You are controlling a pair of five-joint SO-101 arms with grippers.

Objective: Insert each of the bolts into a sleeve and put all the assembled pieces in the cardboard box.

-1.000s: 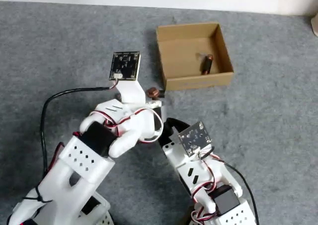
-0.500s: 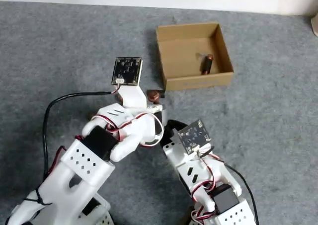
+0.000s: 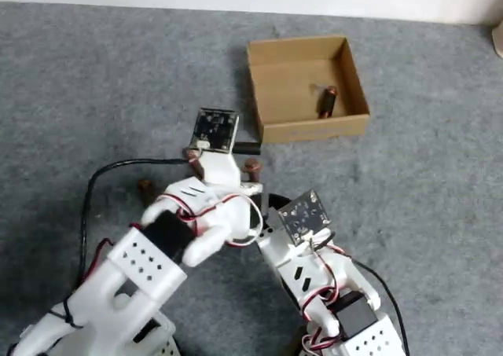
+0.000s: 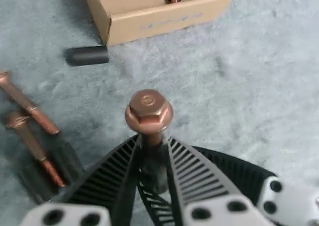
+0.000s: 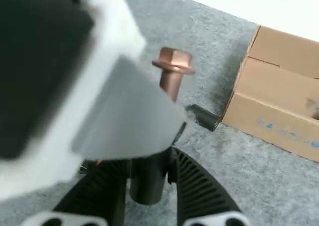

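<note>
Copper bolt (image 4: 148, 112) is standing head up, with the left fingers (image 4: 188, 168) gripping its shank. The right fingers (image 5: 195, 188) are clamping a black sleeve (image 5: 147, 180) just under it, so I judge the inserting step is in hand. Next, the shank should be going straight down into the sleeve, then both are travelling to the box (image 3: 312, 128) at 1 o'clock from them, where a finished piece (image 3: 327, 102) is lying. White housing (image 5: 124, 116) is hiding the sleeve's mouth, so I cannot tell if the tip is inside.
</note>
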